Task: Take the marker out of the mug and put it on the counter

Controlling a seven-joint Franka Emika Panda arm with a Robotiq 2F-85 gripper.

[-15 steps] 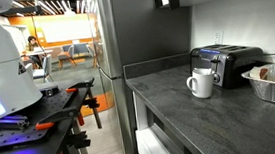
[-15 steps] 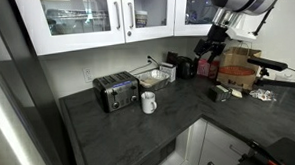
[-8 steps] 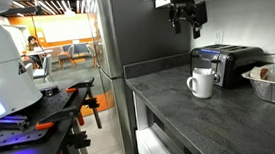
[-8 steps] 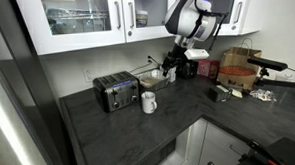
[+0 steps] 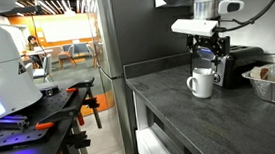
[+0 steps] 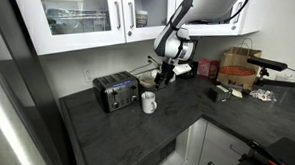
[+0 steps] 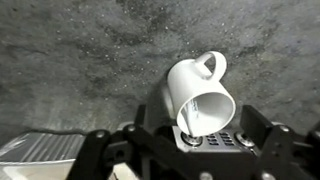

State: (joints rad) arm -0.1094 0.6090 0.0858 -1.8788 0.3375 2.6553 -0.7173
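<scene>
- Now, in an exterior view, the claw [image 5: 208,60] hangs just above the mug [image 5: 201,83]. The mug stands upright on the surface [image 5: 170,106], just beside the toaster [image 5: 239,63]. The marker does not show here. I judge it is inside the mug, hidden by the wall.
- Half a second earlier in this view, the claw was high up in front of the cabinet [image 5: 143,26]. It has since come down over the rim. Mug and toaster have not shifted.
- In an exterior view from across the kitchen, the arm [image 6: 190,16] reaches down from the wall cupboards. The claw [image 6: 163,78] is above the mug [image 6: 148,102] and apart from it. It was higher and farther from the mug in the earlier frame of this view.
- In the wrist view, the mug [image 7: 200,95] fills the middle, its handle pointing up the picture and its mouth turned toward the camera. The fingers [image 7: 100,155] stand wide apart at the bottom edge with nothing between them, so the claw is released. A white stick with printing on it lies inside the mug.
- The risk I see is in the descent. A finger landing on the rim or handle could tip or shove the mug against the toaster. A thin marker pinched off-centre could also slip, or drag the mug up with it.
</scene>
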